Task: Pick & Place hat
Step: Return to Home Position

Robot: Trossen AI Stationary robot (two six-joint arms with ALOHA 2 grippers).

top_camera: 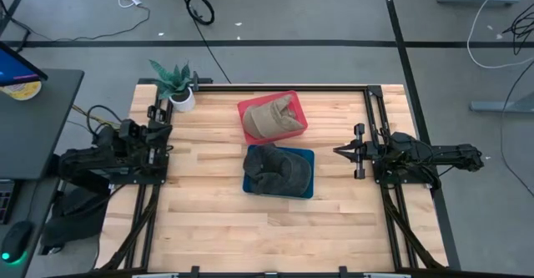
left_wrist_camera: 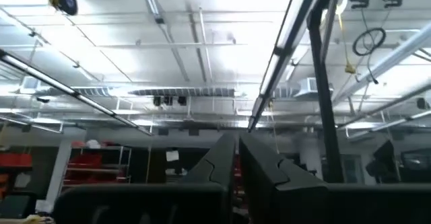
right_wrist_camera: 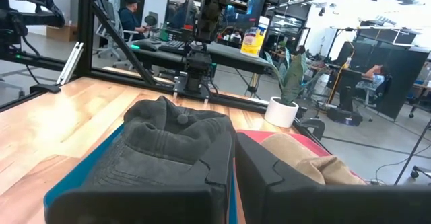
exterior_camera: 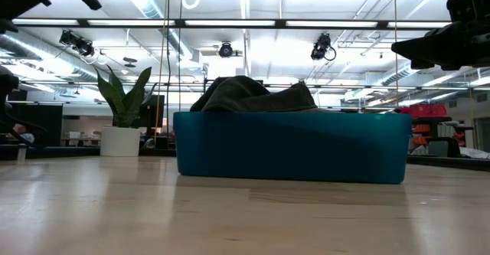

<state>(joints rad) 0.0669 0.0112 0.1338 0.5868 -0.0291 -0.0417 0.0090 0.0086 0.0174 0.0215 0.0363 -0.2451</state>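
A dark grey hat [top_camera: 279, 168] lies crumpled in a blue tray [top_camera: 250, 186] at the table's middle; it also shows in the low view [exterior_camera: 253, 96] and the right wrist view [right_wrist_camera: 161, 150]. A tan hat [top_camera: 271, 118] lies in a red tray [top_camera: 247, 107] behind it, toward the far edge. My right gripper [top_camera: 337, 150] hovers shut to the right of the blue tray, pointing at it, fingers together in its wrist view [right_wrist_camera: 234, 158]. My left gripper [left_wrist_camera: 238, 158] is shut, parked at the table's left edge [top_camera: 158, 136], its wrist camera facing the ceiling.
A potted plant [top_camera: 177, 84] stands at the table's far left corner. Black frame rails [top_camera: 292, 86] run along the far edge and both sides. Bare wood [top_camera: 250, 228] spreads toward the near edge. People sit at desks beyond the table [right_wrist_camera: 129, 17].
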